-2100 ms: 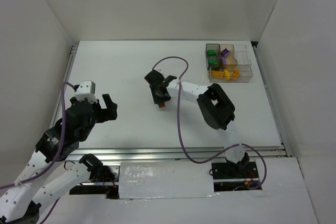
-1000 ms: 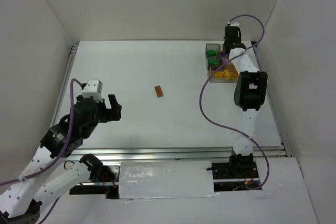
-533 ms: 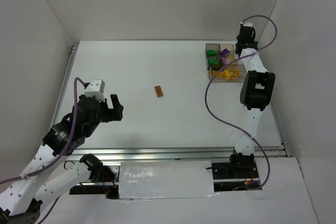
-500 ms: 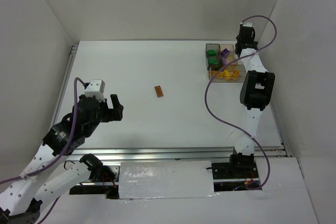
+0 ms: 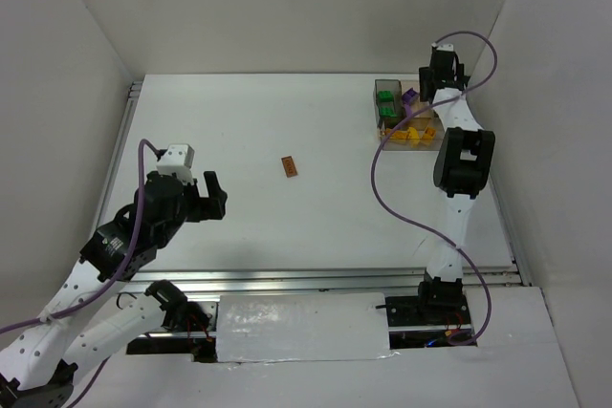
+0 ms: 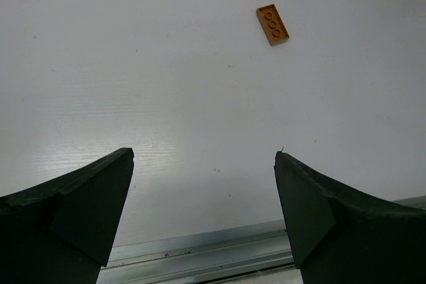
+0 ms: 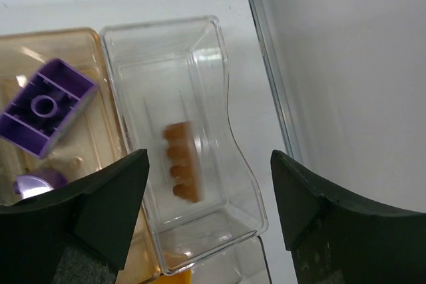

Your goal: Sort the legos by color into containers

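Note:
The containers (image 5: pixel 390 118) stand at the table's far right, partly hidden by my right arm, with green (image 5: pixel 385 99), purple (image 5: pixel 409 96) and yellow (image 5: pixel 405 134) legos inside. My right gripper (image 5: pixel 435 93) hangs open over the clear end compartment (image 7: pixel 226 98). A blurred brown lego (image 7: pixel 181 161) lies loose in it, free of my right gripper (image 7: pixel 208 164). In the amber compartment beside it lies a purple lego (image 7: pixel 45 106). Another brown lego (image 5: pixel 289 167) (image 6: pixel 272 24) lies alone mid-table. My left gripper (image 5: pixel 206 198) (image 6: pixel 204 155) is open and empty, well short of it.
The enclosure's white right wall (image 7: pixel 346 64) rises close beside the containers, with a metal rail (image 7: pixel 266 64) along the table edge. Another metal rail (image 6: pixel 200 251) runs along the near edge under my left gripper.
My right gripper has opened over the clear compartment, and a brown lego now shows inside it. The left arm has crept slightly to the right.

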Available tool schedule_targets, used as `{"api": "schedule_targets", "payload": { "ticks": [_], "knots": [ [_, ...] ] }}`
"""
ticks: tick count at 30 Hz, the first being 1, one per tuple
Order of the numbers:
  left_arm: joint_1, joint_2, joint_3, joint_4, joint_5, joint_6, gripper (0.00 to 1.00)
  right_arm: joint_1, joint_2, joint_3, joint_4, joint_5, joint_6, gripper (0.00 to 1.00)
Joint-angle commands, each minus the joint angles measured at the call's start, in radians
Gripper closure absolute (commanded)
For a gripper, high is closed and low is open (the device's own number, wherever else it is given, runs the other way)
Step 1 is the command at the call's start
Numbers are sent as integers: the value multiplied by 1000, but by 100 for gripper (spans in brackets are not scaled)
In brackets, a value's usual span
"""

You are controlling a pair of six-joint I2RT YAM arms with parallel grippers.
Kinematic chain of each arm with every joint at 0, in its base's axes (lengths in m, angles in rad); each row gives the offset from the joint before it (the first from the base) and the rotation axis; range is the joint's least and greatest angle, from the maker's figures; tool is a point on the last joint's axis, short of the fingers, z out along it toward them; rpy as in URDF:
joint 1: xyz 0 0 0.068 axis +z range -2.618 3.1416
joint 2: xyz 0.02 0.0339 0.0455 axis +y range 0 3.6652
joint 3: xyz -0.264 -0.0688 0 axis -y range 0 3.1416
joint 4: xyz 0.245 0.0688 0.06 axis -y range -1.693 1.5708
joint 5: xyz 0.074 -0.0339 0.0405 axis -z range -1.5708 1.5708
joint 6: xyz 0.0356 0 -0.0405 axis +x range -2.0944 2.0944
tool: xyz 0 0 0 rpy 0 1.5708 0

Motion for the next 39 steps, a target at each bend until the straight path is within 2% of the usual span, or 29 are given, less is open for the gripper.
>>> {"api": "schedule_targets", "payload": {
  "ticks": [1, 5, 7, 9, 10, 12, 14, 18, 20, 22, 25, 28, 33, 39],
  "knots": [
    [4, 1, -3, 41, 11, 32, 0, 29, -53, 107, -10, -3, 37, 19],
    [4, 6, 2, 35, 2, 31, 0, 88, -83, 200, -41, 3, 38, 12],
    [4, 1, 2, 28, -6, 26, 0, 108, -77, 276, -81, -3, 49, 12],
    [4, -11, 2, 30, -17, 24, 0, 141, -128, 274, -151, -138, 80, 13],
    [6, -14, 0, 30, -20, 24, 0, 164, -161, 202, -149, -173, 86, 13],
    [7, -15, 3, 31, -21, 26, 0, 261, -244, 145, -158, -231, 121, 11],
    [13, -14, 8, 25, -28, 21, 0, 366, -246, 166, -289, -326, 169, 9],
    [21, -29, 10, 13, -63, 6, 0, 508, -238, 116, -363, -473, 400, 10],
    [20, -40, 7, 11, -66, 3, 0, 571, -246, 21, -347, -420, 463, 9],
    [20, -54, 5, 15, -60, 4, 0, 673, -240, -36, -340, -351, 546, 1],
    [20, -58, 7, 13, -52, 8, 0, 791, -193, -23, -385, -195, 592, 0],
    [21, -66, 8, 13, -46, 8, 0, 824, -163, -68, -403, -181, 646, 4],
    [21, -91, 2, 19, -38, 11, 1, 835, -197, -209, -336, -187, 660, 6],
    [21, -78, 5, 15, -41, 9, 0, 832, -110, -171, -371, -190, 635, 10]
  ]
}}
